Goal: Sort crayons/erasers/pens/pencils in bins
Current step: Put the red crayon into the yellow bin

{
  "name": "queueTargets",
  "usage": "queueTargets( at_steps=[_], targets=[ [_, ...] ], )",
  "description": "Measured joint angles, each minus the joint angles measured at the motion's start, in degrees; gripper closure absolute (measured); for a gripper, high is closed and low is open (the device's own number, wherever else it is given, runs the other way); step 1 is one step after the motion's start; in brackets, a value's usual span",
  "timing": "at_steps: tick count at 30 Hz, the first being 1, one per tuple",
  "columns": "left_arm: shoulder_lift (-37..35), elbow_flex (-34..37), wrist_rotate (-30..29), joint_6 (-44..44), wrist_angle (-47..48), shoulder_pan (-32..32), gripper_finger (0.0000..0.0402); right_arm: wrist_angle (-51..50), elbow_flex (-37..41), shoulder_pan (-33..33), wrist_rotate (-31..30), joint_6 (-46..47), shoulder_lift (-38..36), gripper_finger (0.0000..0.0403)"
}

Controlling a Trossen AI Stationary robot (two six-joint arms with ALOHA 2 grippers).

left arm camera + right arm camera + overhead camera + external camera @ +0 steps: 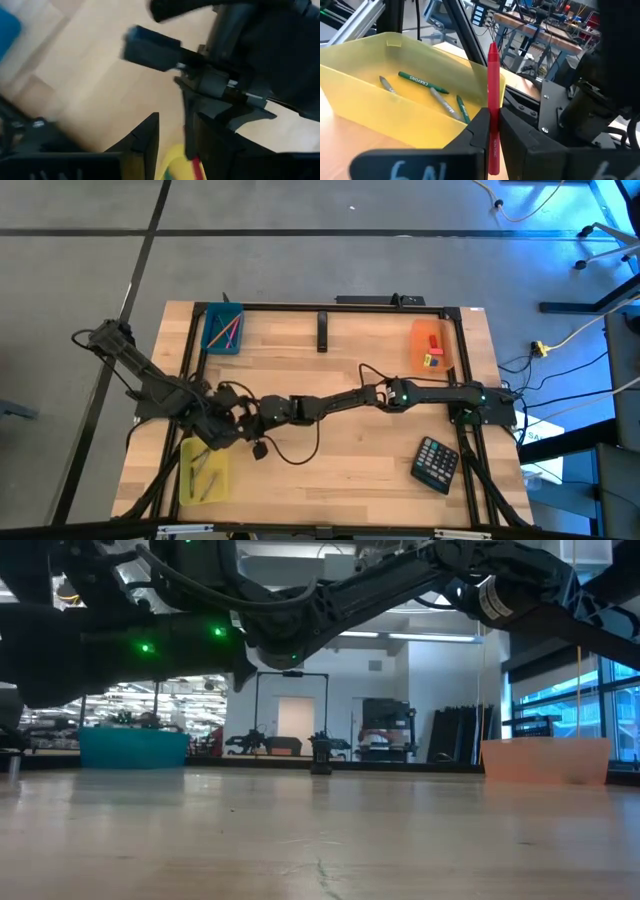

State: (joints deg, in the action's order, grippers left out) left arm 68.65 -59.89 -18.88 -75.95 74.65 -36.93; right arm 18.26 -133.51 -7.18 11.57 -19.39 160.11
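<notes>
Your right gripper (492,132): jaws clamped on red crayon (493,95), crayon upright, just beside rim of yellow bin (355,65). In high view, gripper sits lower left, next to yellow bin (205,472).

Your left gripper (172,145): jaws apart, nothing between them, hovering close by right gripper.

Yellow bin holds green crayons (415,80).

Teal bin (222,329) upper left of table. Orange bin (431,345) upper right, erasers (433,352) inside. Calculator (437,463) lower right.

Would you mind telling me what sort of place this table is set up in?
Probably a robotics lab or workshop: a framed wooden table on bare concrete, cluttered workbenches behind, and equipment racks across the room.
</notes>
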Motion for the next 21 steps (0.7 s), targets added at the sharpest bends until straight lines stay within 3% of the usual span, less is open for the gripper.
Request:
queueTargets(
  at_steps=[3, 6, 9, 21],
  targets=[
    [0.0, 2.7, 3.4, 0.0, -4.7, 0.3, 0.0288, -0.3, 0.0, 0.0, 0.0, 1.2, 0.0, 0.0367],
    [0.0, 5.2, 13.2, -0.7, -8.6, 1.4, 0.0288, -1.3, 0.0, 0.0, 0.0, 1.6, 0.0, 0.0367],
    [0.0, 6.6, 18.9, -3.2, -10.1, 1.7, 0.0286, -1.3, 0.0, 0.0, 0.0, 1.3, 0.0, 0.0367],
    [0.0, 6.9, 23.0, -3.6, -9.3, 1.7, 0.0271, -1.4, 0.0, 0.0, 0.0, 1.3, 0.0, 0.0367]
  ],
)
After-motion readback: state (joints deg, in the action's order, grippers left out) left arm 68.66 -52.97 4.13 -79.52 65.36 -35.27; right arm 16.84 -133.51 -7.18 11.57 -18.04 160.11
